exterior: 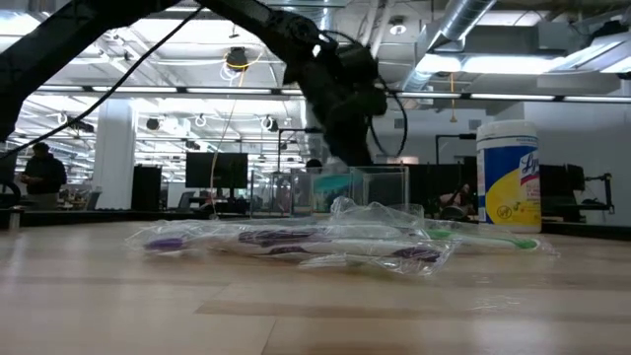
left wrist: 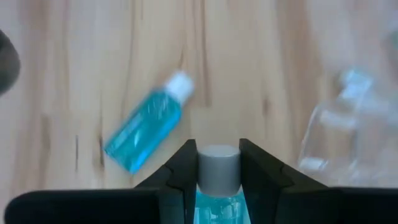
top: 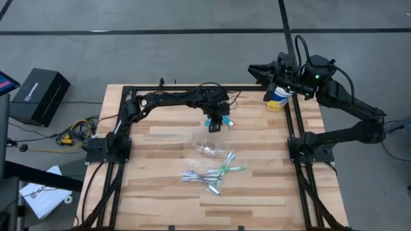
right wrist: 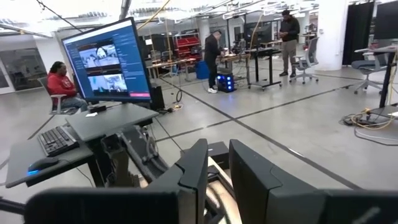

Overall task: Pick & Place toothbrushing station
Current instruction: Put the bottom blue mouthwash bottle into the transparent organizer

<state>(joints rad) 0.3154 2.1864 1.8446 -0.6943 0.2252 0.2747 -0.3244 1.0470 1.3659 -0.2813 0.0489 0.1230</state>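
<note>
My left gripper point(top: 218, 122) is over the far middle of the table, shut on a small blue tube with a pale cap point(left wrist: 217, 169). A second blue tube point(left wrist: 146, 127) with a white cap lies flat on the wood just beyond it. The clear plastic cup point(top: 209, 148) lies on the table nearer the front. The green and purple-white toothbrushes point(top: 212, 173) lie in a loose heap in front of it. My right gripper point(right wrist: 217, 177) is held high at the far right, pointing out into the room, slightly open, with nothing between its fingers. My left gripper pinches the blue tube between its two fingers at the cap end point(left wrist: 217, 163). The cap shows at the fingertips and the blue body point(left wrist: 217, 208) sticks out across the underside of the fingers. The fingers slant down from above. The tube looks lifted clear of the table.
A white-lidded yellow-and-blue canister point(top: 277, 99) stands at the far right edge, under my right arm. A black frame rail point(top: 295, 122) borders the table. Bare wood lies along the near edge. People and desks are in the room beyond.
</note>
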